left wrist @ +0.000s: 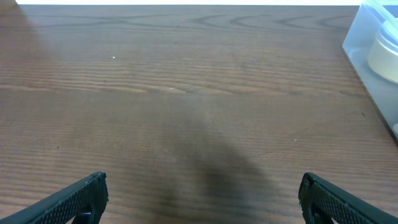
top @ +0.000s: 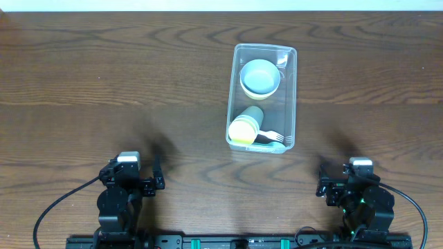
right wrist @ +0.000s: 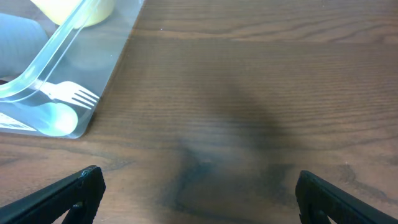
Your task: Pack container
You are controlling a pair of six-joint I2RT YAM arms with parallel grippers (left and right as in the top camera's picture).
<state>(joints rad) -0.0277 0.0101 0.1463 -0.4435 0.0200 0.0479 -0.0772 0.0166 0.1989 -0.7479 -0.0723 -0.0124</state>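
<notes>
The clear plastic container (top: 292, 97) stands on the wooden table right of centre. Inside it are a pale blue bowl with a yellow rim (top: 260, 77), a pale blue cup on its side (top: 246, 125) and a white fork (top: 273, 137). My left gripper (top: 131, 181) is open and empty at the near left, far from the container; its fingers show in the left wrist view (left wrist: 202, 193), with the container's corner (left wrist: 367, 43) at right. My right gripper (top: 349, 185) is open and empty at the near right; the right wrist view (right wrist: 198, 193) shows the container's near corner (right wrist: 93, 106) and the fork (right wrist: 71, 94).
The wooden table (top: 138, 83) fills the view. Black cables (top: 55, 207) loop by the arm bases along the near edge.
</notes>
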